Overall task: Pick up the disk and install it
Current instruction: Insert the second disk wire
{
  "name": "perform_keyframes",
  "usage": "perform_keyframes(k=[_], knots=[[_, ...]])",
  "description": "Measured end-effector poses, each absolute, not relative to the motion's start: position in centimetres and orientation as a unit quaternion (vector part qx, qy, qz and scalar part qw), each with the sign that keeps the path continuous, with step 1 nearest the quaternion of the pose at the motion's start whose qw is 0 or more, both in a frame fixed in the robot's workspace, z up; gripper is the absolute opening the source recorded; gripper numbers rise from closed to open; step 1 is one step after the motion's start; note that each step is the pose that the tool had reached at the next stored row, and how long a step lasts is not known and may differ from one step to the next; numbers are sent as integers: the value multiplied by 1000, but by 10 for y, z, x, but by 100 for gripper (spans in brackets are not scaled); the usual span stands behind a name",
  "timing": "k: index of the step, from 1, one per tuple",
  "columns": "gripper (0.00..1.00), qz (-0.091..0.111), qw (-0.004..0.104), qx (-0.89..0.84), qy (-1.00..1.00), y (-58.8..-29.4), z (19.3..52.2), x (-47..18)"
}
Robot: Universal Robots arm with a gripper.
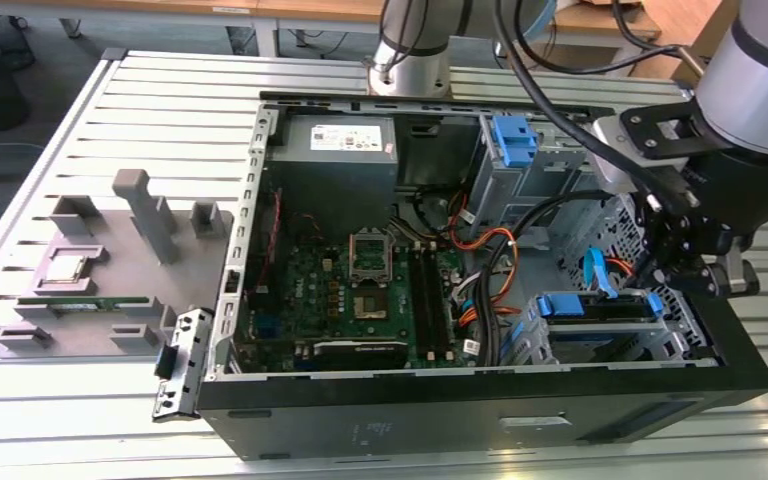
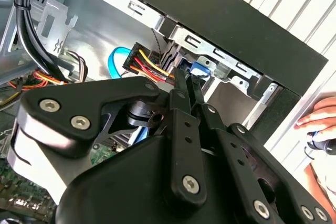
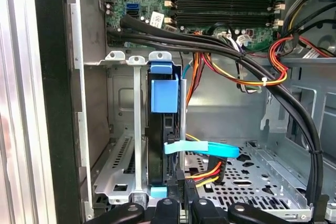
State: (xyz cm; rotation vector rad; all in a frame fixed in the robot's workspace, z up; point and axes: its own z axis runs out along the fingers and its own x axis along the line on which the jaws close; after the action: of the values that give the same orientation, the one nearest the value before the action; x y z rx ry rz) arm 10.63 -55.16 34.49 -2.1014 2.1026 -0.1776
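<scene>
On a slatted metal bench, an open computer case (image 1: pixel 491 400) holds the disk (image 3: pixel 164 129) edge-up in its near-right drive bay, long axis running into the bay, with the gripper (image 3: pixel 176 203) closed at its end, so seating appears underway, needing a straight, steady push.

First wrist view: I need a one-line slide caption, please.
Blue-railed black disk standing in the metal drive cage of the open computer case, black gripper at its near end.
</scene>
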Motion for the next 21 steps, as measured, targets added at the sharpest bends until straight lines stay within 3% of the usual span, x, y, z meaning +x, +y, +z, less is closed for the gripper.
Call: perform_keyframes(k=[21], knots=[[16,-91,113,-700,699,-553,341,86]])
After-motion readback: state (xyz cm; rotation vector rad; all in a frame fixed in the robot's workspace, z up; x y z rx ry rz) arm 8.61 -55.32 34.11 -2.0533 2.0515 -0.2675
